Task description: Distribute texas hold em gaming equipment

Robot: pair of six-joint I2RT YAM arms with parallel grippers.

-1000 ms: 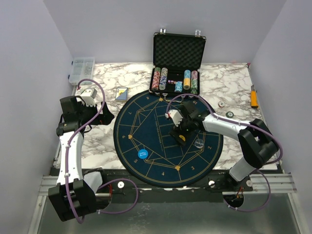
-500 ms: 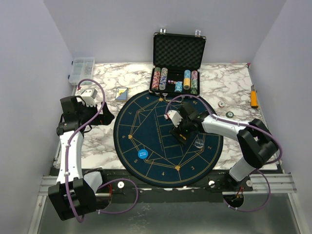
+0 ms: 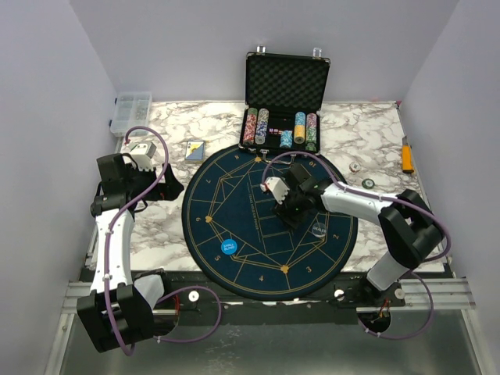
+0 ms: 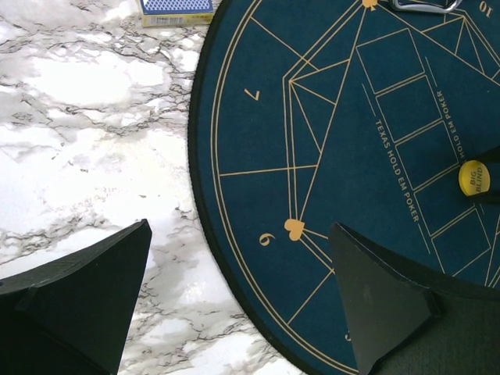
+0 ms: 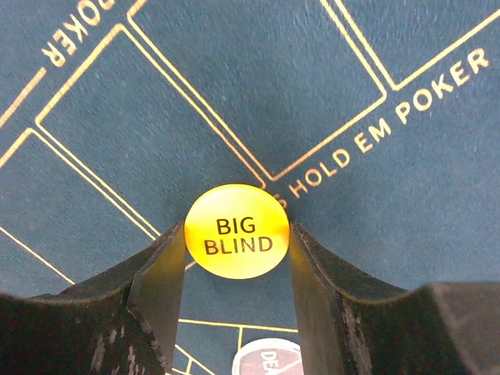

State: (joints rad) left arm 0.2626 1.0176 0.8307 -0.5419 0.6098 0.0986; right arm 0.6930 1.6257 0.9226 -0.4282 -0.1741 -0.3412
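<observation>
Dark-blue felt with gold lines, the round poker mat (image 5: 195, 78), fills the view under my right gripper (image 5: 237, 244). Its 2 fingers (image 5: 156, 289) are clamped on a yellow "BIG BLIND" disc (image 5: 237, 231), 1 finger against each side, lettering up. I cannot tell whether the disc touches the felt. It sits over the gold boxes beside the words "HOLD EM POKER", near the mat's middle. Just behind it, toward my wrist, part of a clear dealer disc (image 5: 266, 361) lies on the mat.

From above, a blue disc (image 3: 227, 248) lies on the mat, well to the near left of this gripper. Beyond the fingertips, at the mat's far rim, an open black case (image 3: 285, 82) holds rows of chips (image 3: 280, 127). To my right, 2 small discs (image 3: 361, 175) and an orange-handled tool (image 3: 407, 154) lie on the marble table (image 3: 367, 129).

My left gripper (image 4: 234, 312) hangs with its fingers (image 4: 78, 305) spread wide, holding nothing, over the marble at the mat's left rim. The printed 6 and 7 show between the fingers. Ahead of them a card deck (image 4: 178, 6) lies on the marble just beside the rim, and a clear compartment box (image 3: 131, 109) sits farther off in the corner.
</observation>
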